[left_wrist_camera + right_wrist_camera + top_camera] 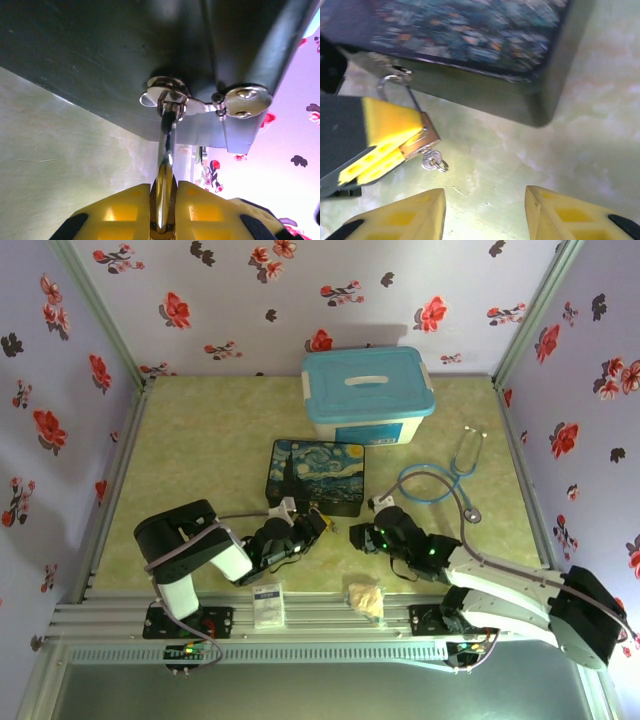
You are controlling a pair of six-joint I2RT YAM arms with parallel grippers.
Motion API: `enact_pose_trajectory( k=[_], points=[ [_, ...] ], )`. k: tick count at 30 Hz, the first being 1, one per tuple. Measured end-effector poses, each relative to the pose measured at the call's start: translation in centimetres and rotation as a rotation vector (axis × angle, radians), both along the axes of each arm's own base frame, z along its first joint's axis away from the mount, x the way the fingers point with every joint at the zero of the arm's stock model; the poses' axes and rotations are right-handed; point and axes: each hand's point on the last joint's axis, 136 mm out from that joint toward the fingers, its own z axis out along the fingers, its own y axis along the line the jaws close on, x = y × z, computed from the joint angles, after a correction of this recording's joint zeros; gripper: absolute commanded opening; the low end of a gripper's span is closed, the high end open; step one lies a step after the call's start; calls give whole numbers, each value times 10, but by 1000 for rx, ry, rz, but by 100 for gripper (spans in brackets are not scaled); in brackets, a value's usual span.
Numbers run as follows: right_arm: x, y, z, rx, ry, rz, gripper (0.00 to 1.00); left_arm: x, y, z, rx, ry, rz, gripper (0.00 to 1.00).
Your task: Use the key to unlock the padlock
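Clamping the padlock (422,136) by its brass body, the left gripper (410,139) sits at the near wall of the starry-night box (318,475), around the middle. Its yellow fingers (125,212) are pressed together on the lock. The silvery shackle (395,90) runs up from them and hooks through the metal hasp (167,97) on that wall. Whether the shackle is latched I cannot tell.

The key (431,161) sticks out of the padlock's end that faces away from the box, with a small ring (440,165) hanging on it.

The right gripper (484,197) is in front of the box, near the key but apart from it. Its fingers are spread, with nothing between them but bare table (600,125).

Behind the box stands a blue-lidded tub (368,395). A stethoscope (450,480) lies beside the box, on the right arm's side.
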Motion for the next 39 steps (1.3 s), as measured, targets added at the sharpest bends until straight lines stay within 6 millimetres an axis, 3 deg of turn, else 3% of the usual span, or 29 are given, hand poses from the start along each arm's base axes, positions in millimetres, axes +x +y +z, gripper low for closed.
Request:
enact_pose_trajectory(
  k=[4, 15, 22, 27, 35, 39],
  points=[
    [-12, 15, 6, -63, -193, 173, 47, -3, 0, 0, -5, 7, 5, 0],
    [-16, 37, -43, -393, -408, 465, 46, -4, 1, 0, -13, 9, 11, 0],
    [-3, 59, -44, -450, -503, 492, 34, -4, 1, 0, -13, 9, 12, 0],
    [8, 65, -45, -496, -542, 473, 17, -2, 4, -1, -8, 8, 31, 0],
    [11, 67, -45, -493, -559, 454, 7, 0, 6, -2, -4, 6, 42, 0],
    [9, 69, -48, -410, -508, 461, 5, -1, 8, -5, 7, 8, 42, 0]
  ],
)
